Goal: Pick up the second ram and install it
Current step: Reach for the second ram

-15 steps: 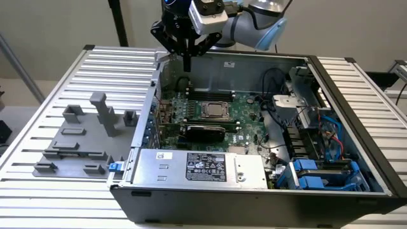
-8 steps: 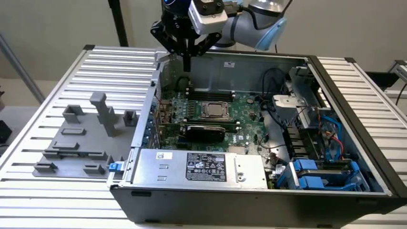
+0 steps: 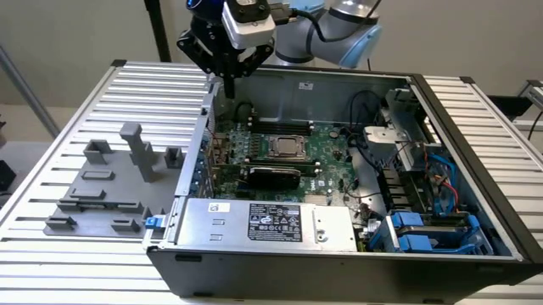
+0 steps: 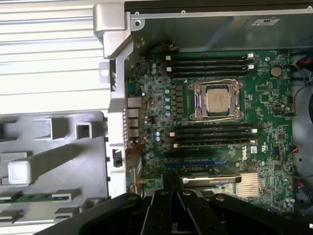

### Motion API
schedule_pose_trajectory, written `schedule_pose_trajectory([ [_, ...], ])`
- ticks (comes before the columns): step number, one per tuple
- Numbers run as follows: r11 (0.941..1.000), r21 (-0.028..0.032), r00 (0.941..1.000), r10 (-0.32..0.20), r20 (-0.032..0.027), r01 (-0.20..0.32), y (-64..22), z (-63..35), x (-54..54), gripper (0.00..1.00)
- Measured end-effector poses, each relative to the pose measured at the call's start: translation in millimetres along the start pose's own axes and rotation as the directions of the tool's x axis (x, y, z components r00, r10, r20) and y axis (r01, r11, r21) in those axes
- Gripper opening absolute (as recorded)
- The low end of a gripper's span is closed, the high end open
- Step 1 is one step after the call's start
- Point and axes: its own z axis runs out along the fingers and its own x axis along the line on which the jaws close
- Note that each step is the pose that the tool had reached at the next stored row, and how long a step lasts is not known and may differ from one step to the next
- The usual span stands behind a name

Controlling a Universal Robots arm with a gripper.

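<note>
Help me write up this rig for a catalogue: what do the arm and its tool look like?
The arm is silver-grey tubing with rounded joints and a pale blue cap. A black cable loops along it. A grey camera box sits on the wrist. The tool is black, narrowing to a slim dark tip.

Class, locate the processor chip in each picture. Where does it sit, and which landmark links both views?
Exterior view: the processor sits mid-motherboard inside the open computer case.
Wrist view: the processor lies in its metal frame between two banks of memory slots.
Shared landmark: the grey fixture plate beside the case.
</note>
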Motion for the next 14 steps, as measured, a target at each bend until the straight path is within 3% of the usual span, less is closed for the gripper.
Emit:
schedule_pose_trajectory([
  [14, 1.0, 0.0, 1.0, 0.0, 0.0005, 0.0, -19.4, 1.5, 62.5, 0.11],
])
